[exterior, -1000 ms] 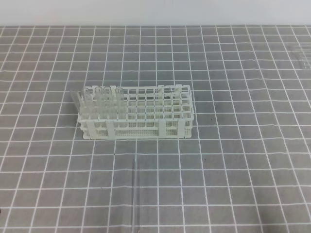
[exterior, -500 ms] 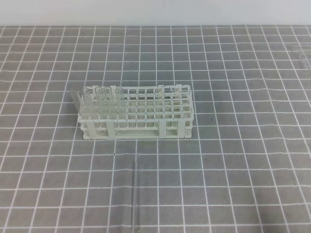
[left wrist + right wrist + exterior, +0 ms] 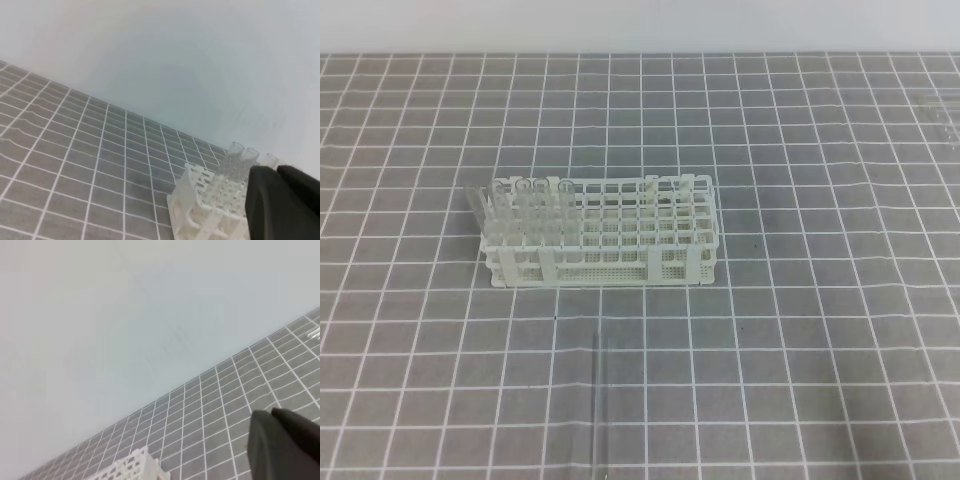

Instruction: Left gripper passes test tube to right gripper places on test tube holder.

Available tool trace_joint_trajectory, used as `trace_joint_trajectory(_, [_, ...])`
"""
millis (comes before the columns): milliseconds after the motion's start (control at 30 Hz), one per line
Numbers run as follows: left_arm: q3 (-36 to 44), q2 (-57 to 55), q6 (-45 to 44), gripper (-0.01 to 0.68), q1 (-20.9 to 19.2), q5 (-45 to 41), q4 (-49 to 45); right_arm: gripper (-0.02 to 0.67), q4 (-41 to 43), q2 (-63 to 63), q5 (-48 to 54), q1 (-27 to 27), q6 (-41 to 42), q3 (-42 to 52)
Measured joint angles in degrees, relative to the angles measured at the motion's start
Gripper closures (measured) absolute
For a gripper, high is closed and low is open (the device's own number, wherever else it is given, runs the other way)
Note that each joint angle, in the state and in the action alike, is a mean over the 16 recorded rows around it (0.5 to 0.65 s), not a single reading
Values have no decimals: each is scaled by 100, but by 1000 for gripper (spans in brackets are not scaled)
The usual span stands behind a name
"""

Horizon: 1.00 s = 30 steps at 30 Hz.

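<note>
Nearest the camera in the exterior high view, at about 6 o'clock from the middle of the gridded mat (image 3: 820, 330), the test tube (image 3: 599, 410) lies flat on the cloth, running almost straight from the near edge toward the rack. It is faint, clear glass against grey squares, and nothing touches it.

Farther in, just left of centre, stands the test tube holder (image 3: 620, 240), white and 2-tiered. A handful of other clear tubes (image 3: 525, 210) stand in its left end, at about 9 o'clock on the rack; the count looks like 4 or 5, but I cannot be sure. The holes to the right look unfilled. At the far right edge, around 2 o'clock, a pale clear object barely shows and cannot be made out.

Neither arm appears in the exterior high view. The left wrist view shows only a dark part of the left gripper (image 3: 280, 202) at its 4 o'clock corner, with the rack and its tubes just beyond it. The right wrist view shows a dark part of the right gripper (image 3: 282, 445) low at the right, the rack corner far off at 7 o'clock. Whether either gripper's fingers are apart or together cannot be told.

By my reading, the task has not begun: pickup, handover and placing in the rack are all left.
</note>
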<state>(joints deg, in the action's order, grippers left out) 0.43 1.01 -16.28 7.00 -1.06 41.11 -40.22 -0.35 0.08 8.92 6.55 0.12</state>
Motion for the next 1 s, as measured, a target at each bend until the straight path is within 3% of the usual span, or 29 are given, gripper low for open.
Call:
trace_joint_trajectory(200, [-61, -121, 147, 673, 0, -281, 209, 650, -388, 27, 227, 0, 14, -72])
trace_joint_trajectory(467, [-515, -932, 235, 673, -1, -1077, 418, 650, -207, 621, 1179, 0, 33, -591])
trace_joint_trajectory(1000, [-2918, -4585, -495, 673, 65, -3345, 80, 650, 1250, 2855, 3239, 0, 33, -2425])
